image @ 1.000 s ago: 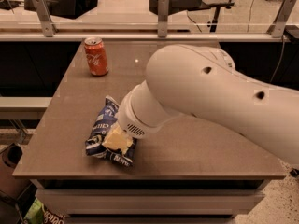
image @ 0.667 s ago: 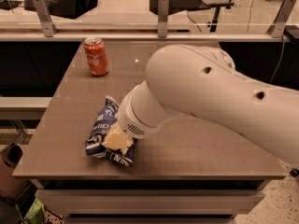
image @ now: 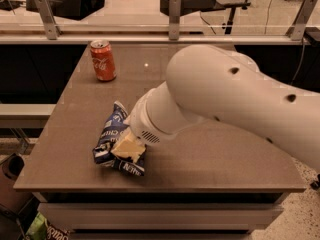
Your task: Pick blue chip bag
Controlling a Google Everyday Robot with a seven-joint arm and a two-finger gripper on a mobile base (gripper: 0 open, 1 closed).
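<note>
The blue chip bag (image: pixel 112 136) lies crumpled on the brown table (image: pixel 210 159), near its front left part. It is dark navy foil with white lettering. My gripper (image: pixel 128 148) is down on the bag's right side, touching it; its pale yellowish tip shows against the foil. The thick white arm (image: pixel 225 99) reaches in from the right and hides the wrist and part of the bag.
A red soda can (image: pixel 102 60) stands upright at the table's far left. A rail with metal posts (image: pixel 174 14) runs behind the table. The table's front edge (image: pixel 150 188) is close below the bag. A bin (image: pixel 12 179) stands on the floor at left.
</note>
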